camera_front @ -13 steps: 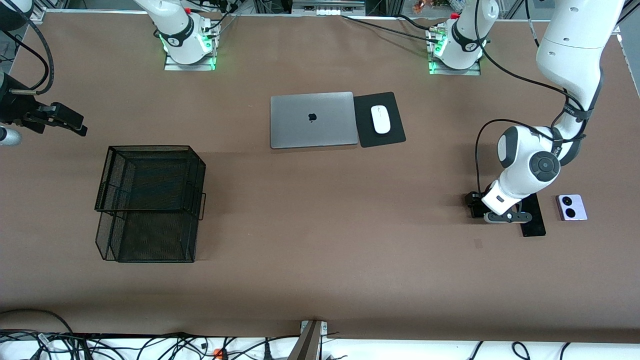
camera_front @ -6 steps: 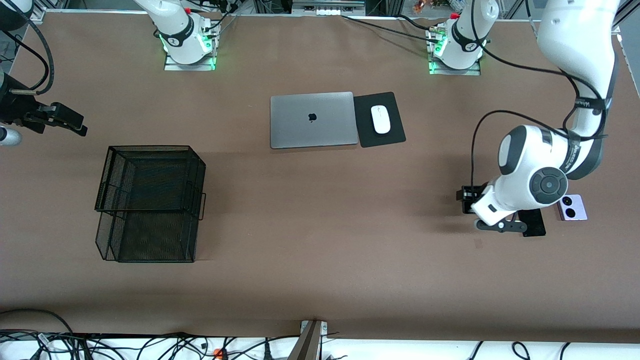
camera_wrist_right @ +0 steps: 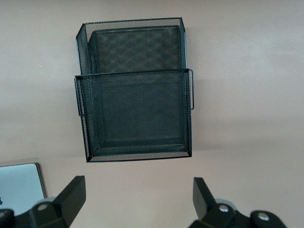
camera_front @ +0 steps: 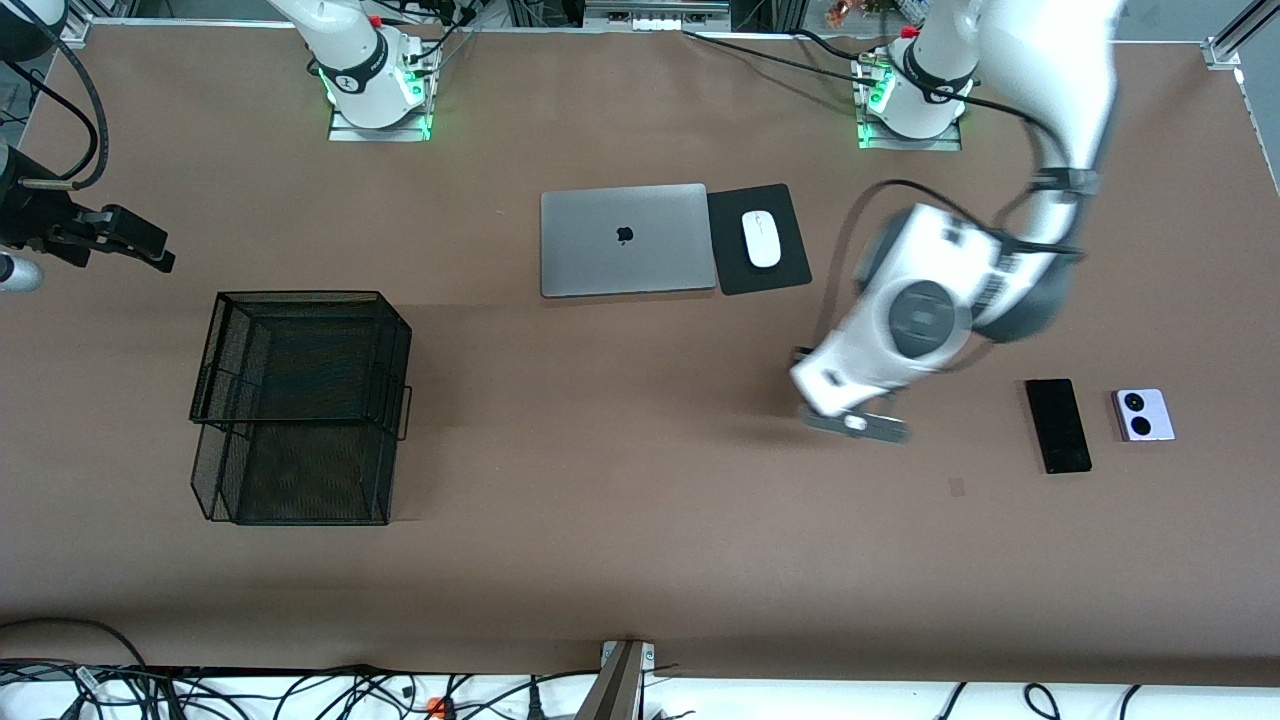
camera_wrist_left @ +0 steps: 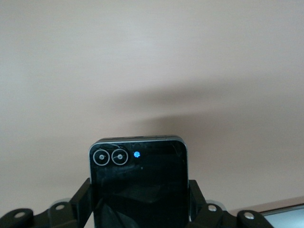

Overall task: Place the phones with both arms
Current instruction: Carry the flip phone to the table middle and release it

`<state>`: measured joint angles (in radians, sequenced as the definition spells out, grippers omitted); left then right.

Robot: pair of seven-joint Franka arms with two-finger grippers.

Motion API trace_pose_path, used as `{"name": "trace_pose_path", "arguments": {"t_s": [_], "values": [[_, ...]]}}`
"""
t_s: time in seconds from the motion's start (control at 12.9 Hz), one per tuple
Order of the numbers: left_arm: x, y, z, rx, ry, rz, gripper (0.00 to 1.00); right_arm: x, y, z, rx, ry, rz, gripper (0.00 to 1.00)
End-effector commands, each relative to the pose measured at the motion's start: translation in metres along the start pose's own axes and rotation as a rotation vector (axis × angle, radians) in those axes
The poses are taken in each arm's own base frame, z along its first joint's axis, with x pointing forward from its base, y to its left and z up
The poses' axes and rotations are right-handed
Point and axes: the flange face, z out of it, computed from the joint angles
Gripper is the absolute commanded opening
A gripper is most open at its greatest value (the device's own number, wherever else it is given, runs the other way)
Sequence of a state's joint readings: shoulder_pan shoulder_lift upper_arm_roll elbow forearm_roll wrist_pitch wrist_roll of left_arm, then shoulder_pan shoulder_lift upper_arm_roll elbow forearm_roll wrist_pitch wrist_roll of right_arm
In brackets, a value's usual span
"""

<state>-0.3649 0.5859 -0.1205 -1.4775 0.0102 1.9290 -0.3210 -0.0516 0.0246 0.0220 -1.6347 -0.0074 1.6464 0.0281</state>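
Note:
My left gripper [camera_front: 803, 358] is shut on the small squarish black phone [camera_wrist_left: 137, 180] and holds it in the air over bare table between the mouse pad and the long slim black phone [camera_front: 1058, 425]. The held phone shows two ringed lenses and a small lit dot in the left wrist view; the arm hides it in the front view. The lavender-white phone [camera_front: 1142, 414] lies beside the slim one, toward the left arm's end. My right gripper [camera_front: 135, 243] is open and empty, waiting in the air at the right arm's end near the black mesh basket [camera_front: 300, 400].
The two-tier mesh basket also shows in the right wrist view [camera_wrist_right: 135, 114]. A shut silver laptop [camera_front: 627, 238] lies mid-table with a white mouse [camera_front: 761, 239] on a black pad [camera_front: 790, 270] beside it. Cables run along the table's edge nearest the front camera.
My left arm has lifted the small black phone from beside the slim black phone and swung it toward the table's middle. The slim phone is now uncovered. The right arm has not moved.

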Motion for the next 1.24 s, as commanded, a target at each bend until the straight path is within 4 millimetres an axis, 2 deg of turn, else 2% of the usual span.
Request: {"name": "trace_pose_path", "arguments": {"t_s": [0.0, 0.08, 0.15, 0.31, 0.39, 0.54, 0.7, 0.93, 1.0, 1.08, 1.16], "values": [[0.024, 0.08, 0.015, -0.056, 0.032, -0.022, 0.3, -0.002, 0.001, -0.005, -0.008, 0.005, -0.011, 1.0], [0.025, 0.098, 0.028, -0.068, 0.05, -0.052, 0.3, -0.002, 0.001, -0.005, -0.009, 0.005, -0.011, 1.0], [0.029, 0.108, 0.04, -0.09, 0.085, -0.079, 0.3, -0.002, 0.001, -0.004, -0.009, 0.002, -0.011, 1.0], [0.021, 0.148, 0.071, -0.113, 0.133, -0.038, 0.25, -0.003, 0.001, -0.004, -0.009, 0.004, -0.011, 1.0], [0.018, 0.16, 0.092, -0.109, 0.132, -0.02, 0.24, -0.003, 0.001, -0.004, -0.009, 0.004, -0.011, 1.0], [0.014, 0.179, 0.115, -0.122, 0.169, 0.005, 0.26, -0.002, 0.001, -0.005, -0.009, 0.005, -0.011, 1.0], [0.006, 0.185, 0.132, -0.114, 0.162, 0.005, 0.29, -0.002, 0.001, -0.005, -0.009, 0.005, -0.011, 1.0], [0.004, 0.181, 0.139, -0.105, 0.149, 0.0, 0.45, -0.002, 0.001, -0.004, -0.009, 0.004, -0.011, 1.0], [0.002, 0.18, 0.144, -0.1, 0.139, -0.009, 0.61, -0.002, 0.001, -0.005, -0.009, 0.005, -0.011, 1.0], [0.002, 0.179, 0.146, -0.096, 0.137, -0.014, 1.0, -0.002, 0.001, -0.004, -0.008, 0.005, -0.011, 1.0], [0.002, 0.179, 0.143, -0.096, 0.136, -0.018, 1.0, -0.002, 0.001, -0.004, -0.008, 0.004, -0.011, 1.0]]}}
